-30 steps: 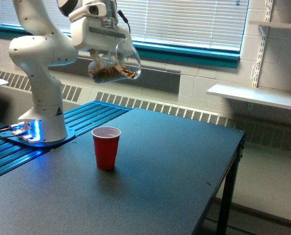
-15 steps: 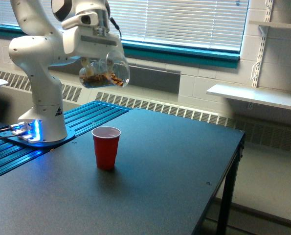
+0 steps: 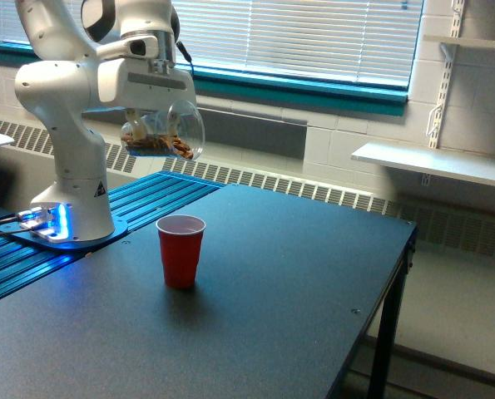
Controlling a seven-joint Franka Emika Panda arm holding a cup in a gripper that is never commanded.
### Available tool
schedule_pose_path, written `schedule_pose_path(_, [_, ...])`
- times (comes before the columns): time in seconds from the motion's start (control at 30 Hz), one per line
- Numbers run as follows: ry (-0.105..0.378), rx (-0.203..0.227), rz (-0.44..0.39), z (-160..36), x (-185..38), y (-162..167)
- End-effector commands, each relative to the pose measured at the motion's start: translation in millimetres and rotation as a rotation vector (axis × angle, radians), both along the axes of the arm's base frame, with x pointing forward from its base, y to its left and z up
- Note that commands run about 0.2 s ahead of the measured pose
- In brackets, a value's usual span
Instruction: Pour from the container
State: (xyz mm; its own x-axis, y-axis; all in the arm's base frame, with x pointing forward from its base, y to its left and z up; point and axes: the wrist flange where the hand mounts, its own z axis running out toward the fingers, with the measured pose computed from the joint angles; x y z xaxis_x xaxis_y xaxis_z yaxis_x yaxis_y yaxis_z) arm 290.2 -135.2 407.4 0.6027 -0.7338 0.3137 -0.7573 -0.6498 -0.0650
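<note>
Claw [image 3: 154, 120] around tilted container [image 3: 164, 133]

window blinds [image 3: 314, 33] | white shelf [image 3: 434, 162] | dark table [image 3: 255, 299]

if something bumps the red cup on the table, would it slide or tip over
The red cup probably tips easily: it is taller than wide and narrows toward its base. It looks empty, with only its white inside showing, so it is likely light. On the flat dark table, a low nudge may just slide it.
</note>
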Motion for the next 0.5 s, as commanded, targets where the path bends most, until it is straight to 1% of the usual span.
schedule_pose_path(0.03, [0.05,-0.024,0.055,-8.6,-9,5])
schedule_pose_path(0.2, [0.083,-0.031,0.074,-18.2,-16,12])
schedule_pose_path(0.43, [0.119,-0.027,0.105,-29.5,-23,22])
schedule_pose_path(0.5, [0.124,-0.032,0.111,-28.8,-23,24])
